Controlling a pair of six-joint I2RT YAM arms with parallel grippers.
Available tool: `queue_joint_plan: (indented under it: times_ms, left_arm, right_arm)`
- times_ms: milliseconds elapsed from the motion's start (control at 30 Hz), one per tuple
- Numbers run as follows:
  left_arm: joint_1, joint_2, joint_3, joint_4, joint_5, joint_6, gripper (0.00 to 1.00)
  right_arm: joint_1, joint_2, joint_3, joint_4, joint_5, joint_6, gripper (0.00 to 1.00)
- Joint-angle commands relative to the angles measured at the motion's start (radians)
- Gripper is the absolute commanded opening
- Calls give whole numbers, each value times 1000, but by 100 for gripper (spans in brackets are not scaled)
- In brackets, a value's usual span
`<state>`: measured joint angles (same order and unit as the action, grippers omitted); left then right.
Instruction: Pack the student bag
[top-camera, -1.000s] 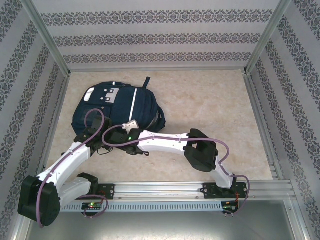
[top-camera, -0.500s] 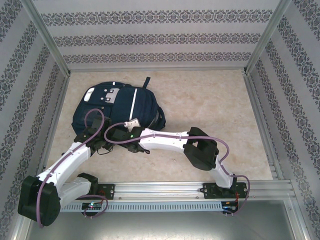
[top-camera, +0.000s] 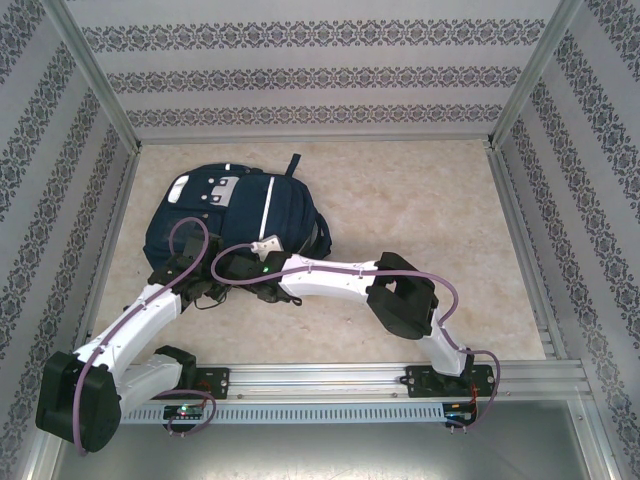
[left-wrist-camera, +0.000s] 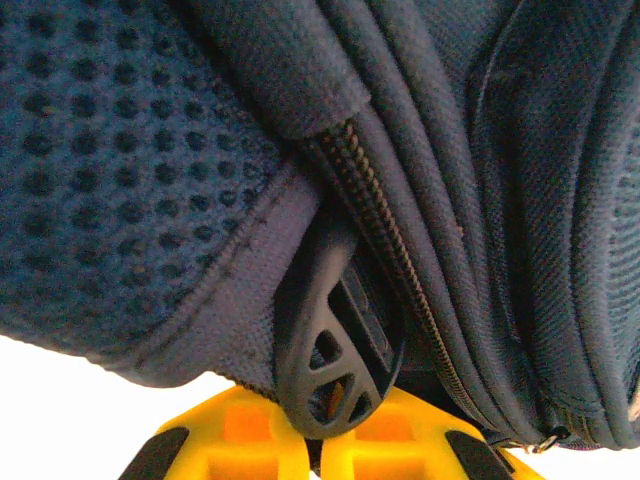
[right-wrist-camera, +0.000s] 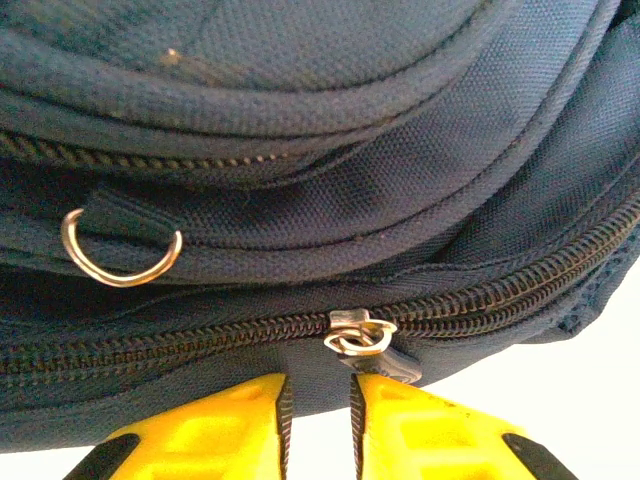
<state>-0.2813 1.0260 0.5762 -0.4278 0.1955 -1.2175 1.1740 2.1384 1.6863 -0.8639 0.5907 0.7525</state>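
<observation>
Tension first: left hand (left-wrist-camera: 320, 450) clamped on the student bag's (top-camera: 230, 225) buckle (left-wrist-camera: 335, 360), we should centre our slightly parted right hand (right-wrist-camera: 318, 420) on the zipper pull (right-wrist-camera: 362, 335).

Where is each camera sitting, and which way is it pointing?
Top external: above and behind, looking down at the bag on the table; both arms show.
Left wrist: close against the bag's side; left gripper pinches a buckle.
Right wrist: facing a zipper pull; right gripper below.
Shared: the bag, in all three.
</observation>
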Motion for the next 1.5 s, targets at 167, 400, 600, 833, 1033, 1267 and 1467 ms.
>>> queue_joint_plan:
  times_ms: [167, 400, 600, 833, 1033, 1267, 1467]
  left_arm:
    - [-2, 1, 82, 13, 24, 1, 0]
    - [2, 26, 127, 9, 34, 24, 0]
    - [5, 28, 127, 9, 37, 21, 0]
    - [5, 32, 137, 5, 37, 24, 0]
    - [5, 29, 137, 1, 38, 20, 0]
    - [8, 28, 143, -6, 39, 23, 0]
    - [8, 26, 146, -6, 41, 21, 0]
  right_arm:
    - [35, -9, 26, -74, 144, -88, 28]
    - [35, 3, 24, -85, 180, -114, 30]
    - [30, -1, 24, -74, 180, -153, 31]
    - [28, 30, 45, -55, 153, -177, 32]
    - [19, 58, 58, -50, 126, -149, 34]
    - [-6, 53, 1, -26, 121, -133, 28]
    - [-20, 89, 5, -27, 128, -136, 23]
